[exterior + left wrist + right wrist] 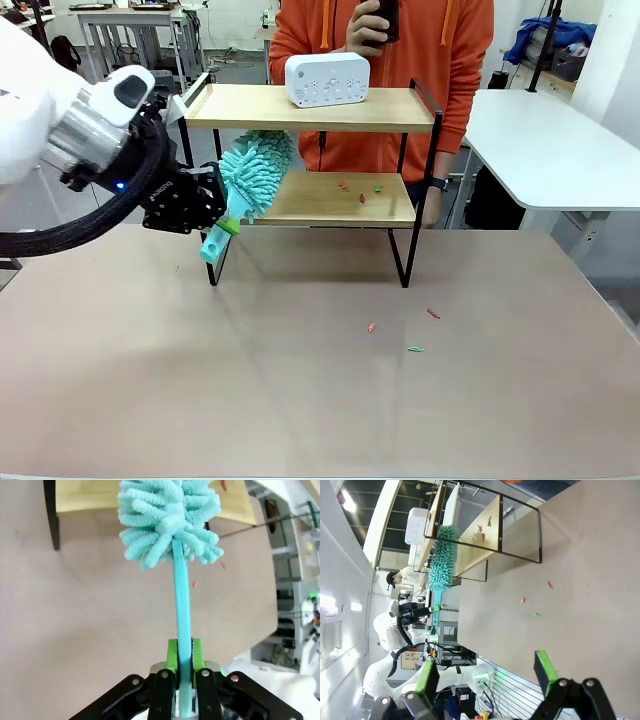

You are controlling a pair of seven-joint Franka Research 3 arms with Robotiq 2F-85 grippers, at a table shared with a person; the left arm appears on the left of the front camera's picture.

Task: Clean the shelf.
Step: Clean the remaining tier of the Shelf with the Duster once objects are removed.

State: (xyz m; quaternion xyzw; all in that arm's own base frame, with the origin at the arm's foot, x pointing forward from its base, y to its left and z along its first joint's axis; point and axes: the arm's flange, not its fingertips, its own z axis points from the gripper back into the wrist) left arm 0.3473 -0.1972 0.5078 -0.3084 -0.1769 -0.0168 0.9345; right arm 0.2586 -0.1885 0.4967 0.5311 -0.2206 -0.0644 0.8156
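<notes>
Three scraps (433, 313) litter the table (150, 380); one duster (255, 175), one shelf (330, 108).

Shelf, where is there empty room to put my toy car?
On the shelf, the top board is bare either side of the white box. The lower board is crowded: the duster in the left pincer fills its left end, crumbs dot the middle. The table is open near left.

Beige counter (300, 420) in foreground. White rounded table (560, 150) beyond, right. Grey metal-framed tables (130, 25) far left. Blue cloth heap (555, 40) far right, by pale wall (618, 60).
</notes>
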